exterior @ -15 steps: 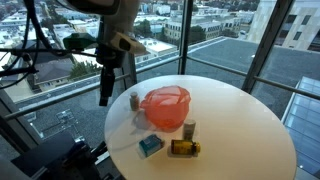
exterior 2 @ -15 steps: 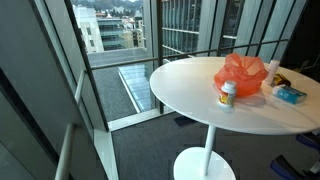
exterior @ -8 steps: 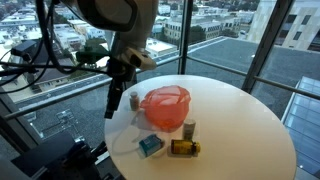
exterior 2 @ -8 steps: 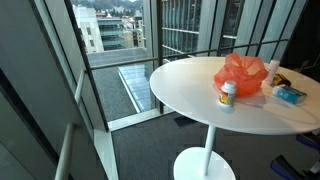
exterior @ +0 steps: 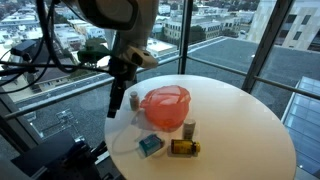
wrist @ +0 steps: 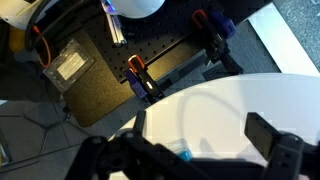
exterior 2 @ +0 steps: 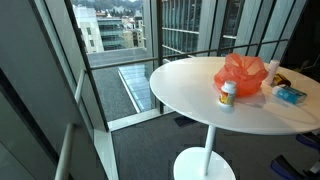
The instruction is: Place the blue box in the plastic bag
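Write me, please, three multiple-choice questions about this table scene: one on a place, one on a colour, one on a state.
1. Where is the blue box?
A. inside the plastic bag
B. on the round table, outside the plastic bag
C. on the floor

2. What colour is the plastic bag?
A. orange-red
B. green
C. black

3. How does the amber bottle beside the blue box rest?
A. upright
B. on its side
C. on top of the blue box

Answers:
1 B, because the blue box lies on the bare table top near the edge, in front of the plastic bag.
2 A, because both exterior views show it orange-red.
3 B, because its long side lies flat on the table.
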